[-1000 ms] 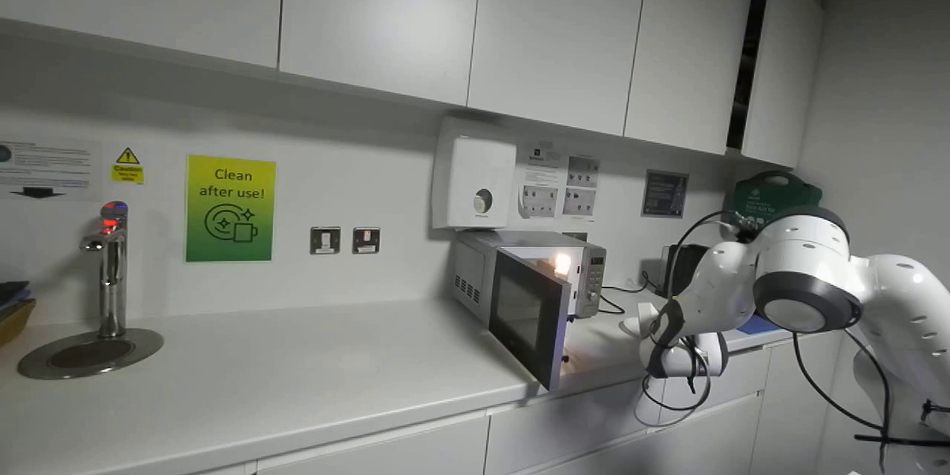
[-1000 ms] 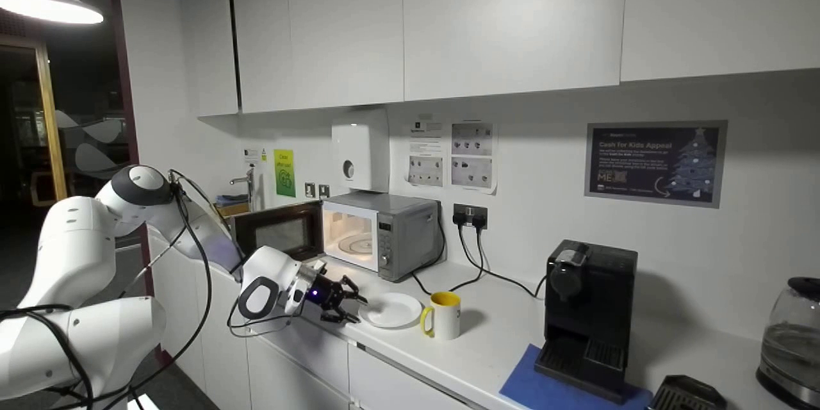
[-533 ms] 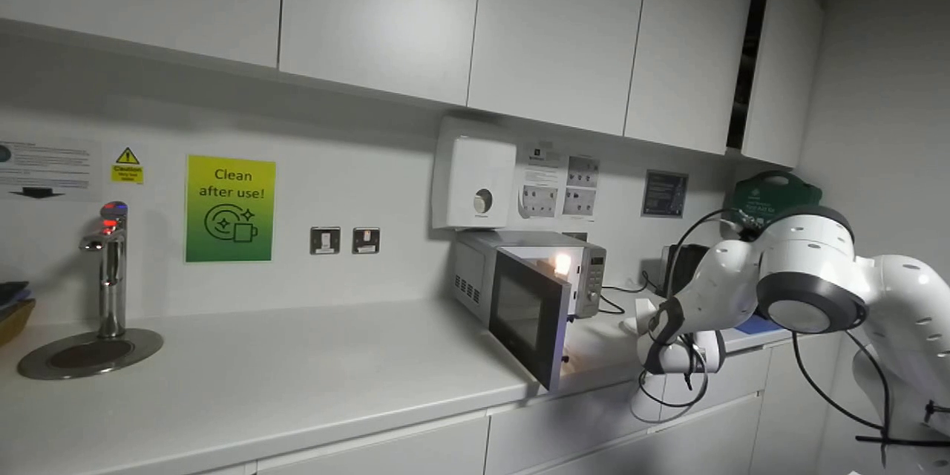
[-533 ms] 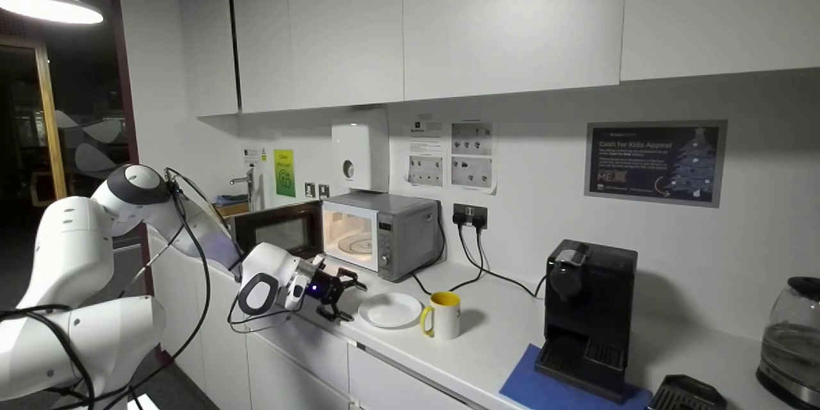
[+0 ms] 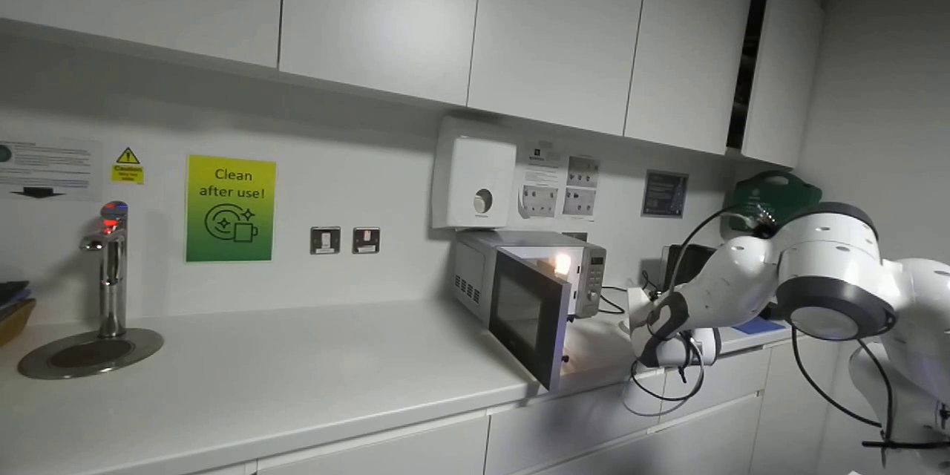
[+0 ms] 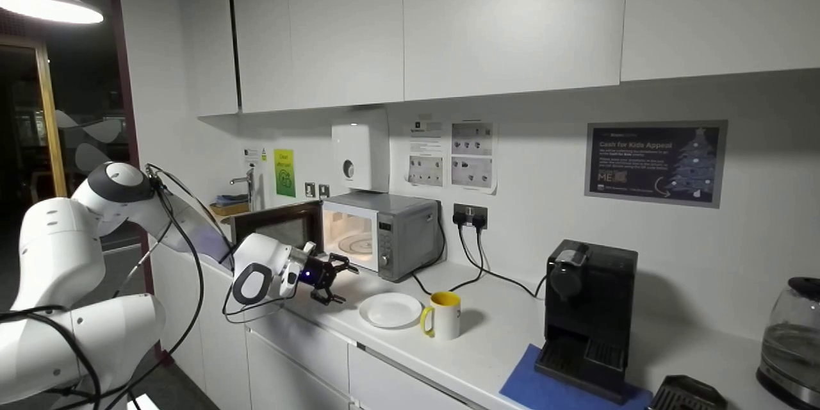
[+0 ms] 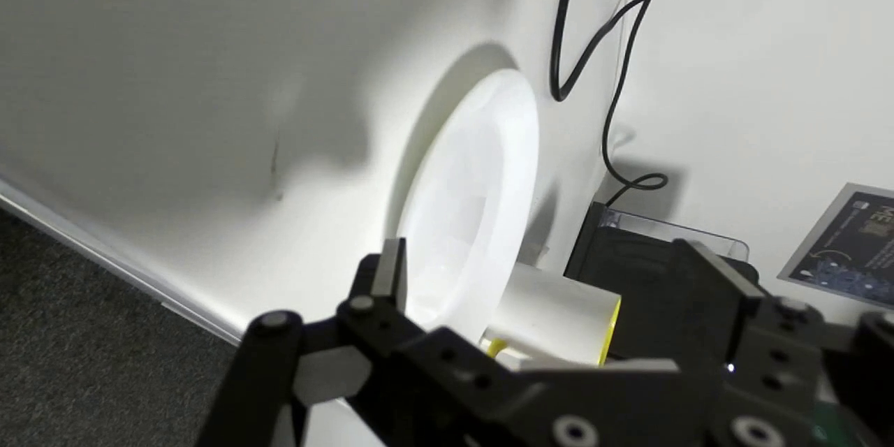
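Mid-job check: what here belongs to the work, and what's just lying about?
In the work, by my reading:
tool, open and empty
white plate, nearest to the tool
microwave with its door open, possibly

Apparently just lying about:
yellow-handled mug, beside the plate
black coffee machine
blue mat
glass jug

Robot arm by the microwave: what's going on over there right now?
Nothing is being handled at this moment. The robot arm has its end effector open and empty, near the plate but not touching it. The plate lies flat on the counter, with the mug standing beside it. Farther along, the microwave has its door open and its light on.
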Motion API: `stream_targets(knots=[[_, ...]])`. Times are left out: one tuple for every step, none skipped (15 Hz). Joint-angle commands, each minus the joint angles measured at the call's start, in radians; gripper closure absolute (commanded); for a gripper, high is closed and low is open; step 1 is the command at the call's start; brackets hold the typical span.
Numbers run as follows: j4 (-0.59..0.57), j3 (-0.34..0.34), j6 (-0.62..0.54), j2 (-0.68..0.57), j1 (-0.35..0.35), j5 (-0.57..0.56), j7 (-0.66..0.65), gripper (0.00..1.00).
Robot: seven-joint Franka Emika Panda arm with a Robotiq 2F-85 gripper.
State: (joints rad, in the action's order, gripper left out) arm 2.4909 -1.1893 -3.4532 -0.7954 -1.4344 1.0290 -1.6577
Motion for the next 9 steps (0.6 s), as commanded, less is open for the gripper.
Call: stream_targets(knots=[[0.029,-0.069,0.000,0.051,-0.072,-0.045,-0.019,0.01],[0.033,-0.082,0.000,0.060,-0.087,-0.047,-0.010,0.00],[0.037,-0.095,0.001,0.068,-0.103,-0.051,-0.003,0.00],[0.045,-0.107,0.001,0.082,-0.115,-0.055,0.012,0.00],[0.054,-0.119,-0.002,0.095,-0.126,-0.063,0.027,0.00],[0.064,-0.133,-0.003,0.104,-0.139,-0.070,0.039,0.00],[0.075,-0.149,-0.003,0.113,-0.150,-0.078,0.053,0.00],[0.084,-0.166,-0.003,0.119,-0.164,-0.087,0.060,0.00],[0.095,-0.186,-0.003,0.128,-0.180,-0.095,0.075,0.00]])
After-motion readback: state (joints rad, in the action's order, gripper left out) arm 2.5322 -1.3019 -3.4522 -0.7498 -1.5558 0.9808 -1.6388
